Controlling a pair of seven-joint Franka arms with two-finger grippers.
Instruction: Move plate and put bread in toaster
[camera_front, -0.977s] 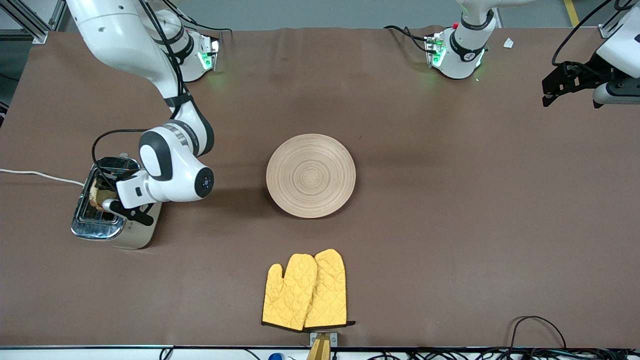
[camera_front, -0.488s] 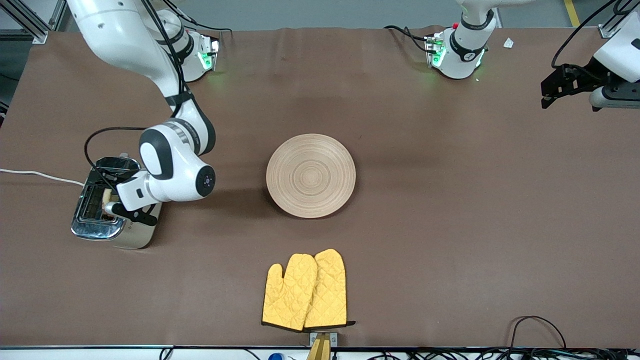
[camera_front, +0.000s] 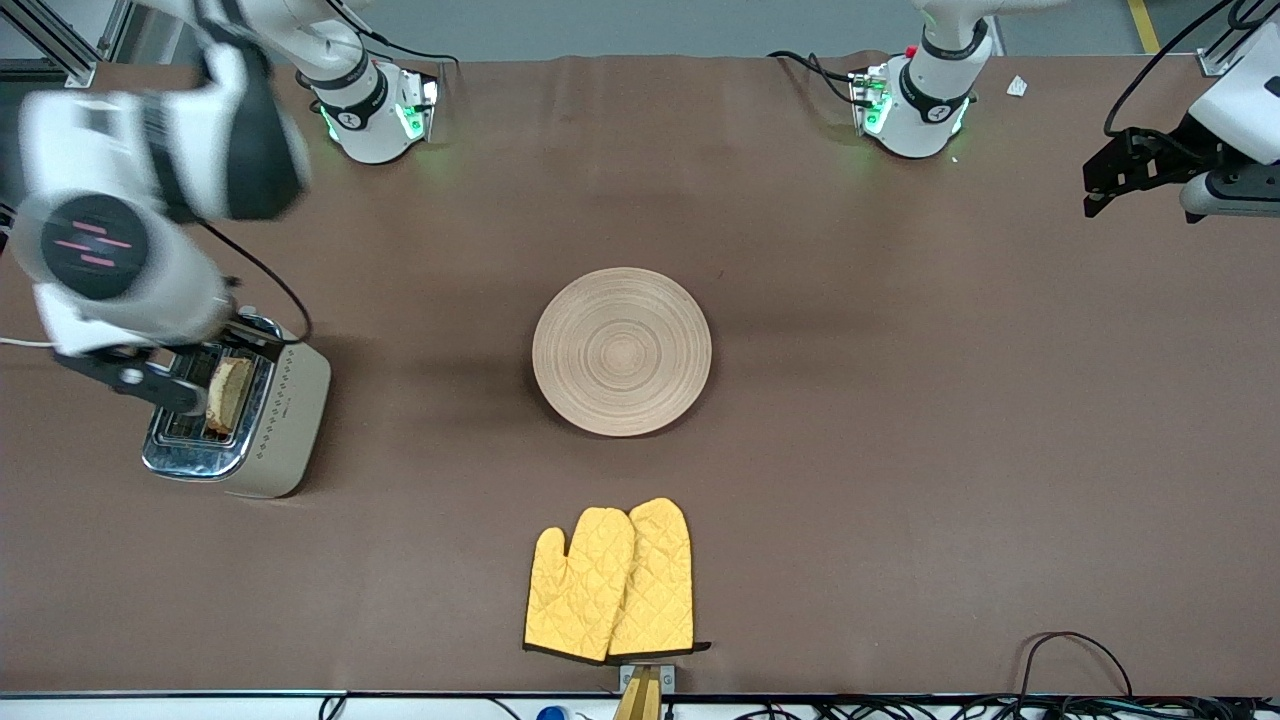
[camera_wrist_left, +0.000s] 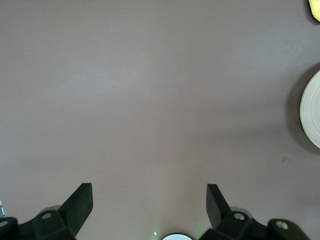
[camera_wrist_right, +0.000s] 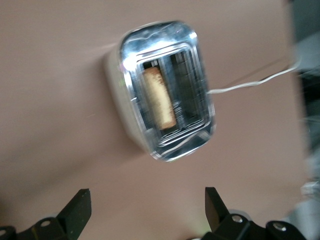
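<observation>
Right gripper (camera_wrist_right: 145, 210): black fingers spread wide, empty, raised above the toaster (camera_front: 262, 420). Toaster: cream-beige body, dotted side, mirror-chrome top; the bread (camera_front: 229, 392), a speckled brown slice, stands in the slot toward the plate. Plate (camera_front: 621, 351): round pale wood, concentric grooves, mid-table between both grippers. Mitts (camera_front: 610, 582): quilted yellow pair, nearer the front camera. Left gripper (camera_wrist_left: 149, 205): wide, empty, waiting over bare brown mat.

The right arm's black two-finger tool (camera_wrist_right: 145, 207) hangs raised at its own end of the brown worktop (camera_front: 900, 450), fingers spread wide and empty, while the left arm's black tool (camera_wrist_left: 149, 202) waits open at the opposite end.
</observation>
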